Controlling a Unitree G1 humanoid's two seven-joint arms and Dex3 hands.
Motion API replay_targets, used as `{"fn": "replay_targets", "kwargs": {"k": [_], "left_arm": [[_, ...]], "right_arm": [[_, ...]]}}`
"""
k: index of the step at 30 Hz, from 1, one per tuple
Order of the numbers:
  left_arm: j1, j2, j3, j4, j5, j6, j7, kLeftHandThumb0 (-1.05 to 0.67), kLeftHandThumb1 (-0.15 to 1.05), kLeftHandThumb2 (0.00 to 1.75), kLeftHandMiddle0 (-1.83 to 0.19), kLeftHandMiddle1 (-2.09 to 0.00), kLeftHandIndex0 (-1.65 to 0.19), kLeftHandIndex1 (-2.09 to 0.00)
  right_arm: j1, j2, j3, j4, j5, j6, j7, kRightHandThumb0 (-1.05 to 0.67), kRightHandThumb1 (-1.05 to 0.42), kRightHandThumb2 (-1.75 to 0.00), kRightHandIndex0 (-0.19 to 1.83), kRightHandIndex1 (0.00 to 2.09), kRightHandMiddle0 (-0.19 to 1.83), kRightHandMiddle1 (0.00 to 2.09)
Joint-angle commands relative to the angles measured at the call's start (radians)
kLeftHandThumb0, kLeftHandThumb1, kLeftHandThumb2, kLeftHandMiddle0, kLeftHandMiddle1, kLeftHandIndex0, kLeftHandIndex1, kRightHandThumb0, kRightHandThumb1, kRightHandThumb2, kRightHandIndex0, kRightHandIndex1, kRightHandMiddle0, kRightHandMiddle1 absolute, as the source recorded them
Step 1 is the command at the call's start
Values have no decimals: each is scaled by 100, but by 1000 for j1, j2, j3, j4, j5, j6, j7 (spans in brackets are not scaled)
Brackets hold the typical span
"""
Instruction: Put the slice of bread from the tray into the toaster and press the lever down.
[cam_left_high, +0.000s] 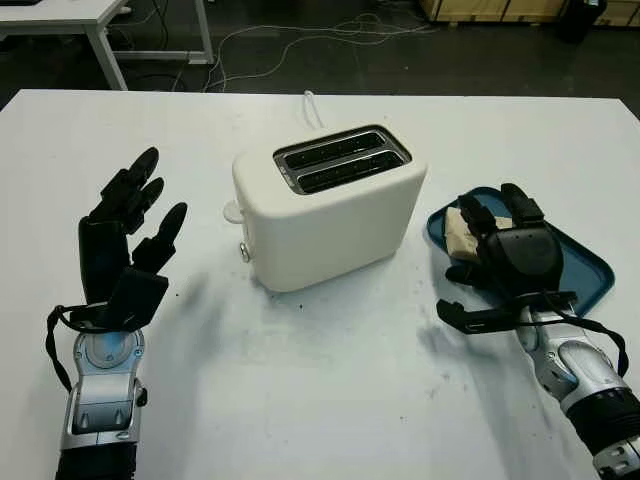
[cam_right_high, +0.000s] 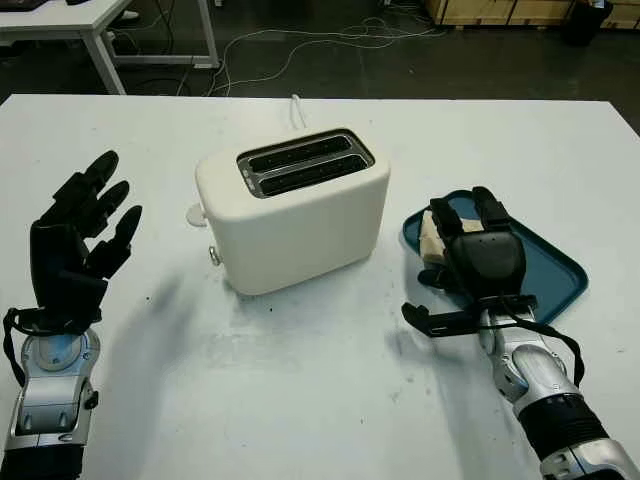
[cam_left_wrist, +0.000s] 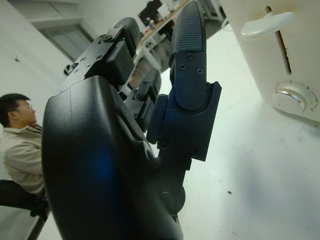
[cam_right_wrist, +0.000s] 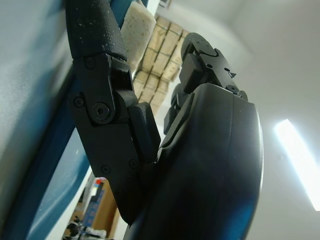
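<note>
Right hand over bread slice on tray, grip unclear, left hand open

Most of the slice of bread is covered by the right hand, which sits over the tray; whether the fingers grip it or merely lie against it cannot be told. The tray floor beneath the hand is hidden too. On the toaster, the lever is seen clearly from the left wrist, but the toaster body is cut off at that picture's edge. The inside of the 2 slots is too dark to read.
</note>
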Motion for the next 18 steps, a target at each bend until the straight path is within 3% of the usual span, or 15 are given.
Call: {"fn": "replay_targets", "kwargs": {"k": [1,8,10,11,12,18], "left_arm": [[9,5,2,-6,3,-6,2,-69,92,25,-59,0,-49,0],[9,4,4,-8,3,-9,4,-69,92,25,-59,0,-49,0],[9,4,4,-8,4,-8,5,-70,92,24,-59,0,-49,0],[9,4,4,-9,4,-8,6,-70,92,24,-59,0,-49,0],[9,4,4,-11,6,-8,7,-70,92,24,-59,0,-49,0],[9,6,3,-7,10,-16,9,-68,92,24,-59,0,-49,0]], "right_arm": [[-7,-19,9,-11,-23,19,7,-96,-92,-19,19,5,34,4],[-11,-35,28,-27,-57,60,78,-89,-92,-33,27,13,41,11],[-10,-43,28,-50,-59,77,127,-89,-92,-36,10,48,22,52],[-8,-46,27,-63,-58,84,153,-89,-92,-37,4,60,11,75],[-7,-49,25,-73,-59,89,174,-89,-92,-37,2,64,6,86],[1,-64,29,-122,-90,133,292,-89,-92,-41,0,68,0,109]]}}
